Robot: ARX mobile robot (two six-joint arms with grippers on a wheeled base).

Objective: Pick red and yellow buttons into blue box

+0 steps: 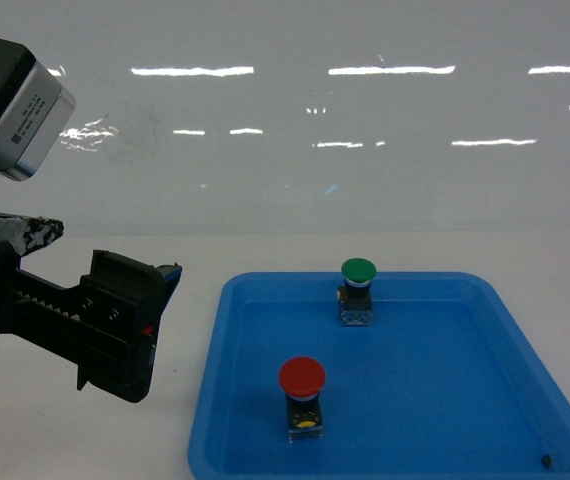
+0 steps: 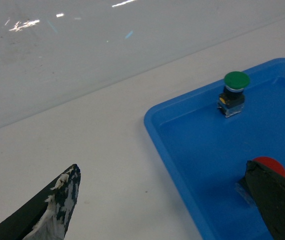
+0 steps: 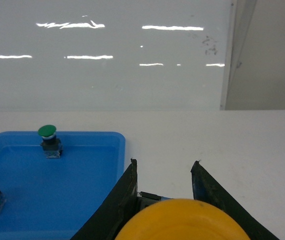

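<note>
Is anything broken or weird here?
The left gripper has a finger whose wrapping looks scuffed and worn white. A tiny dark speck lies in the blue tray, near its corner. The buttons stand upright; nothing is spilled.

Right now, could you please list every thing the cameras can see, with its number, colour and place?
tray: one, blue, shallow, on the white table, right of centre in the head view.
red button: one, standing in the tray, near its front left.
green button: one, standing in the tray, near its far edge.
yellow button: one, between the fingers of the right claw, seen only from the right wrist.
table: one, white.
wall: glossy white, behind the table.
left claw: open, beside the tray's left side.
right claw: shut on the yellow button.
</note>
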